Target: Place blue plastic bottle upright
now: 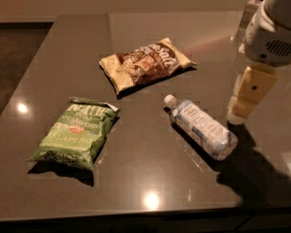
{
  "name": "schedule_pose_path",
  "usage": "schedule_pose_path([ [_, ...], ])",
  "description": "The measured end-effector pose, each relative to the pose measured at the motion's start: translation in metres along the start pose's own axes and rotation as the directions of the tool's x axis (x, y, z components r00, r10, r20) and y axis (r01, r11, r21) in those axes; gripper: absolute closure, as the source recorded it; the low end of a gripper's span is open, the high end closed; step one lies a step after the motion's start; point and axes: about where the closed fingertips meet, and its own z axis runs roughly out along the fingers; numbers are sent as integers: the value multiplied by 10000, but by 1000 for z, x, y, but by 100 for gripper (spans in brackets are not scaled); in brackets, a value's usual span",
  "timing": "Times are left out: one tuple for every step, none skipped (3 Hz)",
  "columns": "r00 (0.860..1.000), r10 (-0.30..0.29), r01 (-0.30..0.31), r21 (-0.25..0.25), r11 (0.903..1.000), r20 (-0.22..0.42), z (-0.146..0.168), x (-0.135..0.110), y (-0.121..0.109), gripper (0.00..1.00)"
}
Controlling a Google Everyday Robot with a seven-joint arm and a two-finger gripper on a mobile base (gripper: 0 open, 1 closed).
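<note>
The blue plastic bottle (203, 127) is being shown lying on its side on the dark counter (150, 174), right of the middle. Its white cap (170, 100) is being pointed toward the far left and its base toward the near right, so it is not being stood upright. Its label is being turned upward.

The tool (236, 114) is being held at the right side of the view, under the robot's white arm housing (274, 33). Its pale yellow tip is being held well above the counter just beside the bottle's far right side, apart from the bottle and holding nothing. Whether the tool is open or closed cannot be told here. A dark shadow (254, 174) is being cast on the counter beneath it, at the near right.

A brown chip bag (145, 64) is being left flat beyond the bottle, toward the far side. A green chip bag (77, 130) is being left flat well apart to the left, near the front edge.
</note>
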Motion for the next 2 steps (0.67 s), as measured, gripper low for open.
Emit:
schedule_pose_path([
  [9964,509,-497,196,9986,-678,6,-14,1,0],
  [9959,666,-645,369,9972,-610,6,-17,-3,0],
])
